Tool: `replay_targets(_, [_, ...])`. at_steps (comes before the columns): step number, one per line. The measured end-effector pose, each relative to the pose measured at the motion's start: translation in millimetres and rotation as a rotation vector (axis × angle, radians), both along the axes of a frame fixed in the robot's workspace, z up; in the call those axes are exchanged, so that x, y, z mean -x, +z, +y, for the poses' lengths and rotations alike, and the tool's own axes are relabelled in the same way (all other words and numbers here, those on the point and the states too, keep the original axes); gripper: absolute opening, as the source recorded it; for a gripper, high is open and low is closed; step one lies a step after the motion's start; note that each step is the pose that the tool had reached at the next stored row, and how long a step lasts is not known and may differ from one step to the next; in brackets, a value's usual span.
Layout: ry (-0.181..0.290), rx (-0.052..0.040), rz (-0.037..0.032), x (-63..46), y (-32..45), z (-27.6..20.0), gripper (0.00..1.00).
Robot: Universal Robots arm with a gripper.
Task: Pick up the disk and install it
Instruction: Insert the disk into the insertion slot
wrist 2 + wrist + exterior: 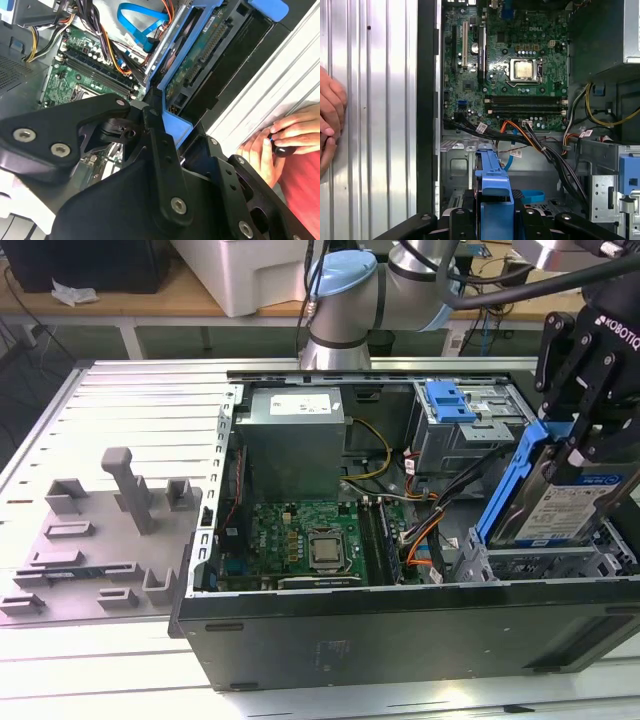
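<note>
Here, with jaws opening around the tilted disk [582,508] at three o'clock of the case [400,632] in the exterior view, it likely needs squaring to the grey bay [545,562].

The tool [493,220] straddles the disk [492,175] edge-on, motherboard [505,75] beyond, a hand [329,125] on the table [385,100]

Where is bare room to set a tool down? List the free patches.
Free: the slatted table beyond the grey fixture, and the strip along the computer case's near side. Crowded: inside the case, where cables run beside the disk between the gripper's jaws.
</note>
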State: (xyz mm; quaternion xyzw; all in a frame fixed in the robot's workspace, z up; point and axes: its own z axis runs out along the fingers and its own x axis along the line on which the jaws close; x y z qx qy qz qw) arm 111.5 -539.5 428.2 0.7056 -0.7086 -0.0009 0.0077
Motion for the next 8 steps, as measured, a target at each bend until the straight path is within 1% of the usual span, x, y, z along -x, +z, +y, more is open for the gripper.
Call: replay_targets(8, [0.0,-0.0001,0.0,0.0,-4.3,0.0,0.37])
